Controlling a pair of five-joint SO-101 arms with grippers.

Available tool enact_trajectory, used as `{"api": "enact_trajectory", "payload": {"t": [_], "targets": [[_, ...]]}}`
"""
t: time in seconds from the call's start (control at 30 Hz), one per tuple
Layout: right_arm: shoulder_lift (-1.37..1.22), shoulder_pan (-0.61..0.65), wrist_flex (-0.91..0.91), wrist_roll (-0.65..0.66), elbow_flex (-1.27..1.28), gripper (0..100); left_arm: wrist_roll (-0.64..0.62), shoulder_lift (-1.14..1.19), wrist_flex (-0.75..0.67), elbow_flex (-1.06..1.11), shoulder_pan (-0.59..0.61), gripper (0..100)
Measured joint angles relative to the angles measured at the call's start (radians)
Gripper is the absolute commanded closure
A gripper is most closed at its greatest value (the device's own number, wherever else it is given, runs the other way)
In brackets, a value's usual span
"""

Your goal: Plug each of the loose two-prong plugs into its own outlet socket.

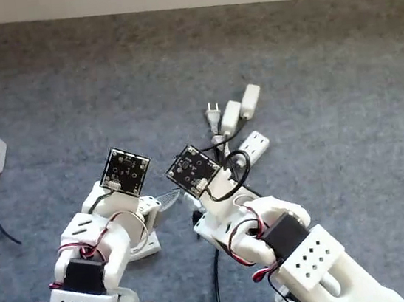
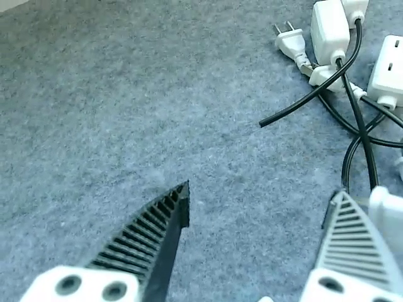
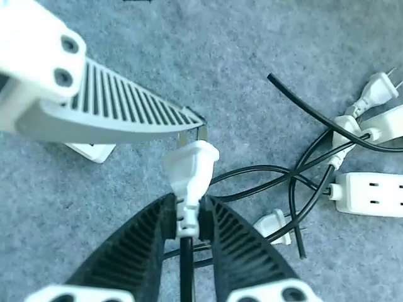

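At the surface's (image 1: 339, 58) middle, the right tool (image 3: 189, 204) clamps a two-prong plug (image 3: 192, 167), prongs facing the empty, wide-spread left tool (image 2: 262, 190), not the outlet strip (image 3: 371, 192).

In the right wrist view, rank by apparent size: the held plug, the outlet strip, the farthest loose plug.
1-2, tied: held plug and outlet strip look about alike. The plug sits nearest the camera and the strip runs off the edge, so unranked.
3, smallest: farthest loose plug.

white plastic arms (image 1: 317, 259) with black motors (image 1: 83, 275), red and black wires (image 1: 235, 249), and ribbed pincer fingers (image 2: 157, 226).
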State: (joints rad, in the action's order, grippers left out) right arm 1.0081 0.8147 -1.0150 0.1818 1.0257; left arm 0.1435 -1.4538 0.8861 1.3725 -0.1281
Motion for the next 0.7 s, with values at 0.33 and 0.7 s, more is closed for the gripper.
{"api": "enact_trajectory", "payload": {"t": [0.33, 0.7], "targets": [[0.000, 0.020, -0.089, 0.000, -0.106, 99.2, -0.008, -0.006, -0.032, 0.023, -0.074, 67], [-0.307, 0.018, -0.193, -0.003, -0.453, 99.2, -0.003, 0.002, -0.032, 0.032, -0.100, 67]]}}
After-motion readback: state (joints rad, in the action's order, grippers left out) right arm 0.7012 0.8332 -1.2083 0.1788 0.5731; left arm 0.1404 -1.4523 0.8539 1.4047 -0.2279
